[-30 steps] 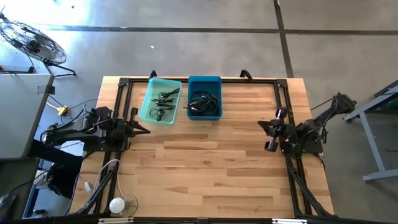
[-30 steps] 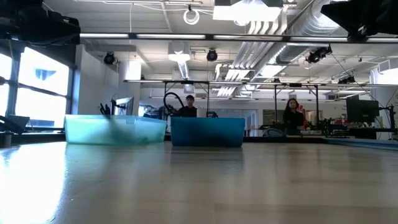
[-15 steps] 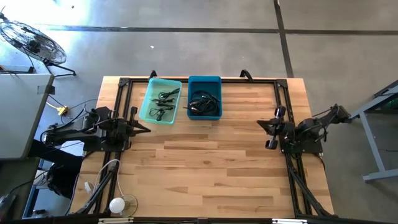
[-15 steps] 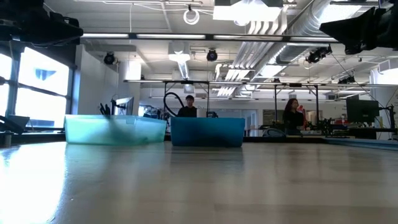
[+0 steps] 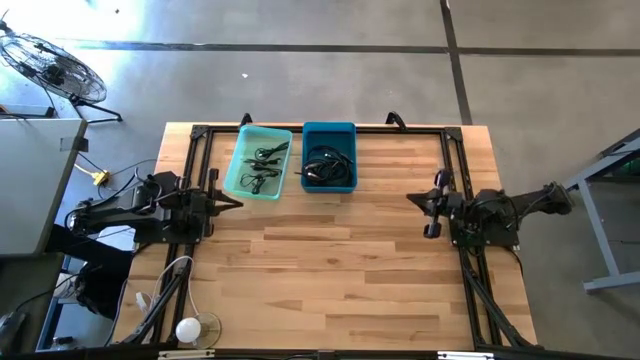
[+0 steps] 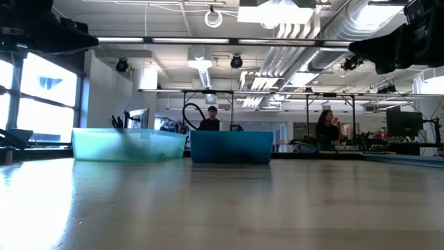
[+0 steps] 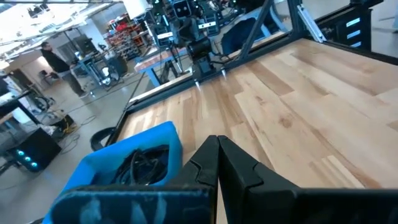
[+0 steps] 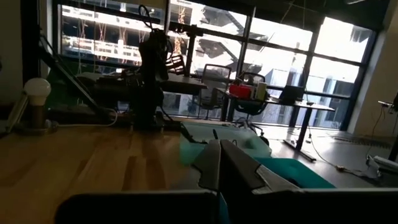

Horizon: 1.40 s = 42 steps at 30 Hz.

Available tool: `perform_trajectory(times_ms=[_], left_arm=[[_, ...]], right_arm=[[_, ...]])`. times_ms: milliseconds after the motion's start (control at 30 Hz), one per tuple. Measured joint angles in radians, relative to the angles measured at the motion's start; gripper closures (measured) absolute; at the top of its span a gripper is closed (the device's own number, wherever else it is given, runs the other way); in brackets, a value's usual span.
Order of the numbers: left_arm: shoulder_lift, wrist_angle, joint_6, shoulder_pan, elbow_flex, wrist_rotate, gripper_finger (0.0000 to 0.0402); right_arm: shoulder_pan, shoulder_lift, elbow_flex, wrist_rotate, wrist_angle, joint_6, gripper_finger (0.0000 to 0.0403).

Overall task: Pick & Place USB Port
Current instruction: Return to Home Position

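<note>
A light teal bin and a blue bin stand side by side at the table's far edge. Both hold dark cables and small dark pieces; which of them is the USB port, I cannot tell. My left gripper hovers shut at the table's left edge, pointing right, just near of the teal bin. My right gripper hovers shut at the right edge, pointing left. In the left wrist view the shut fingers point past the blue bin. Nothing is held.
A black metal frame runs along the table's edges. A lamp with a white bulb stands at the near left corner. The wooden top lies bare between the arms. People show in the room beyond.
My right arm has folded lower. Its shut gripper has sunk a little and swung to point level toward the table's left edge. The bins have kept their place.
</note>
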<state>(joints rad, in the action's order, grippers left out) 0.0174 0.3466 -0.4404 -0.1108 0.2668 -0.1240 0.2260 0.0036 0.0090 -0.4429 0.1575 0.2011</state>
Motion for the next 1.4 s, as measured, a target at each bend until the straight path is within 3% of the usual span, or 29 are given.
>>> perform_trajectory(times_ms=[100, 467, 1400], left_arm=[[0.000, 0.001, -0.001, 0.000, 0.000, 0.021, 0.0401], [0.000, 0.136, 0.161, 0.000, 0.000, 0.291, 0.0401], [0.000, 0.144, 0.131, 0.000, 0.000, 0.298, 0.0400]], right_arm=[[-0.012, 0.000, 0.000, 0.022, 0.014, 0.039, 0.0403], [-0.015, 0.012, 0.000, 0.008, -0.002, 0.040, 0.0402], [-0.014, 0.013, 0.000, 0.008, -0.002, 0.042, 0.0402]])
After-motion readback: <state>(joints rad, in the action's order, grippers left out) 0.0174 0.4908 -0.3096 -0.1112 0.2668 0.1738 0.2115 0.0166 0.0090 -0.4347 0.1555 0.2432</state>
